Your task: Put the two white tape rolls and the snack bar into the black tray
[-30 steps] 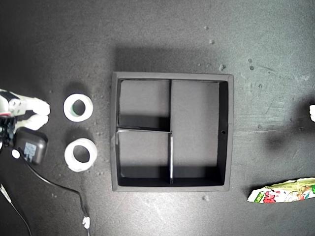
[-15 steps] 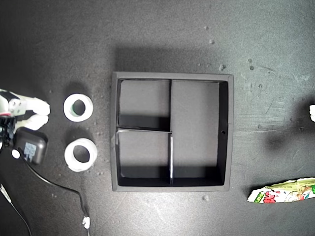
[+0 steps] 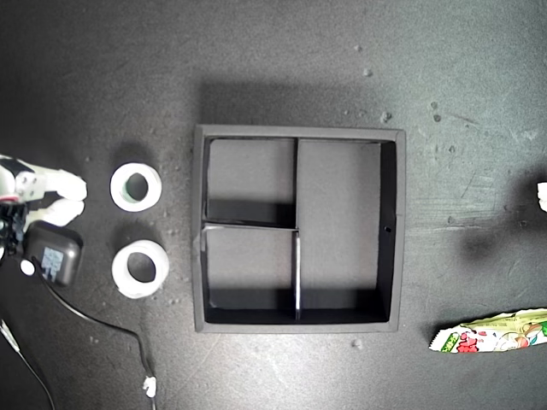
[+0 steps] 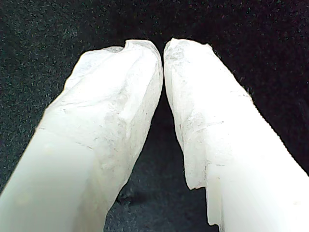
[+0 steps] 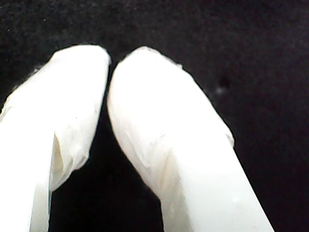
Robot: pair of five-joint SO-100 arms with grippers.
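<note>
The black tray (image 3: 198, 256) lies mid-table in the exterior view with all three compartments bare. Two white tape rolls lie toward that view's left, one (image 3: 135, 187) farther back and one (image 3: 140, 268) nearer the front. The snack bar (image 3: 491, 333) lies at the lower right, partly cut off by the edge. My first gripper (image 4: 161, 48) is shut with nothing in it, over bare black surface. My second gripper (image 5: 111, 60) is likewise shut and holds nothing. The wrist views do not show which arm is which.
One arm (image 3: 47, 188) with a black camera box (image 3: 53, 254) and a cable (image 3: 102, 325) stands at the exterior view's left edge, beside the rolls. A white sliver of the other arm (image 3: 542, 196) shows at the right edge. Small crumbs dot the black table.
</note>
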